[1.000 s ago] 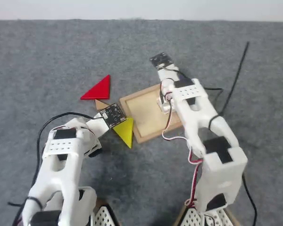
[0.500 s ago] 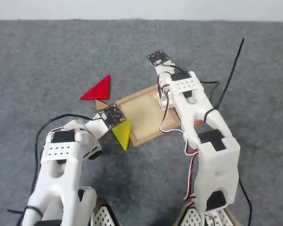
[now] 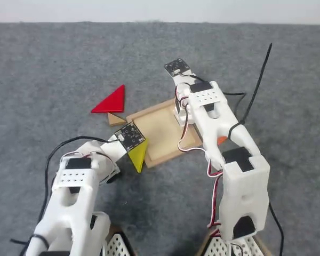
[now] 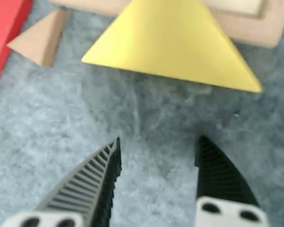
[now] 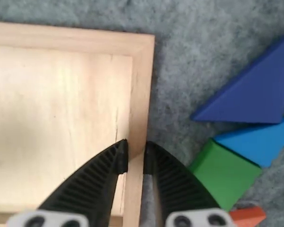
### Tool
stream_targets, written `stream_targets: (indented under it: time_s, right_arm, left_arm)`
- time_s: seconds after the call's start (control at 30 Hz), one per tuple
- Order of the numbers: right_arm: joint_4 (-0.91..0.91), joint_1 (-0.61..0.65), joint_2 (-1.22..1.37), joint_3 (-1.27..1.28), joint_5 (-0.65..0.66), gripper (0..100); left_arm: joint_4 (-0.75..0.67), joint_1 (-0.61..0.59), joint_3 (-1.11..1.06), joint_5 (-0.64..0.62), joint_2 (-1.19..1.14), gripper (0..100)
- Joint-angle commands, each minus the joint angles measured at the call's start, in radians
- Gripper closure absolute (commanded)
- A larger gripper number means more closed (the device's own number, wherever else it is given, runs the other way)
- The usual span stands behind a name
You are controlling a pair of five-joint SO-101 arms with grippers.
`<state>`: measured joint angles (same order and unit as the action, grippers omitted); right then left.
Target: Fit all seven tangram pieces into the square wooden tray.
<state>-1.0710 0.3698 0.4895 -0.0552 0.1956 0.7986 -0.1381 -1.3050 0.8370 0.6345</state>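
The square wooden tray (image 3: 159, 131) lies mid-table, its floor bare. My right gripper (image 5: 135, 144) is shut on the tray's rim (image 5: 141, 85), one finger inside the wall and one outside. My left gripper (image 4: 159, 142) stands open low over the carpet, a short way from the yellow triangle (image 4: 173, 45), nothing between its fingers. That yellow triangle (image 3: 138, 153) touches the tray's near left edge. A small tan triangle (image 3: 116, 118) and a red triangle (image 3: 111, 101) lie left of the tray. Just outside the gripped rim lie a dark blue triangle (image 5: 246, 97), a light blue piece (image 5: 260, 142), a green piece (image 5: 222, 172) and an orange piece (image 5: 246, 215).
Grey carpet covers the table. The right arm (image 3: 210, 104) hangs over the tray's right side and hides the pieces there in the high view, except for a bit of the orange piece (image 3: 222, 140). Black cables trail from both arms.
The right arm has dragged the tray leftward and turned it a little. The yellow triangle was nudged slightly left and nearer. The left arm drew back a little.
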Motion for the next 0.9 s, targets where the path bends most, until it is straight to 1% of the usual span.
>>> stream_targets:
  time_s: [0.0, 0.13, 0.23, 0.3, 0.33, 0.37, 0.4, 0.43, 0.5, 0.57, 0.6, 0.63, 0.7, 0.87]
  right_arm:
    - [-0.012, 0.024, -0.015, -0.048, -0.012, 98.2]
    - [-0.012, 0.028, -0.015, -0.048, -0.012, 98.3]
    - [-0.012, 0.030, -0.015, -0.048, -0.038, 98.6]
    - [-0.012, 0.030, -0.013, -0.048, -0.072, 98.6]
    - [-0.012, 0.030, -0.012, -0.048, -0.084, 98.6]
    - [-0.012, 0.030, -0.008, -0.048, -0.091, 98.6]
    - [-0.012, 0.030, -0.007, -0.048, -0.095, 98.6]
    - [-0.012, 0.031, -0.007, -0.048, -0.095, 98.6]
    - [-0.012, 0.031, -0.007, -0.048, -0.095, 98.6]
    - [-0.012, 0.031, -0.007, -0.048, -0.095, 98.6]
    - [-0.012, 0.031, -0.010, -0.048, -0.095, 98.6]
    - [-0.012, 0.030, -0.013, -0.048, -0.095, 98.7]
    - [-0.013, 0.027, -0.015, -0.048, -0.095, 98.7]
    - [-0.076, 0.051, -0.016, -0.052, -0.097, 98.7]
  left_arm:
    - [0.054, 0.023, 0.058, -0.011, 0.028, 76]
    - [0.126, -0.008, 0.093, -0.011, 0.034, 76]
    - [0.270, -0.049, 0.185, -0.009, 0.034, 76]
    - [0.350, -0.051, 0.259, -0.011, 0.026, 76]
    - [0.381, -0.052, 0.286, -0.020, 0.025, 76]
    - [0.404, -0.054, 0.308, -0.055, 0.026, 76]
    - [0.411, -0.057, 0.325, -0.118, 0.026, 76]
    - [0.402, -0.058, 0.329, -0.212, 0.025, 77]
    - [0.342, -0.058, 0.312, -0.448, 0.025, 80]
    - [0.253, -0.058, 0.260, -0.681, 0.025, 88]
    - [0.201, -0.057, 0.232, -0.772, 0.025, 91]
    - [0.150, -0.051, 0.208, -0.818, 0.025, 94]
    - [0.072, -0.038, 0.191, -0.821, 0.028, 97]
    - [0.061, 0.009, 0.202, -0.783, 0.025, 97]
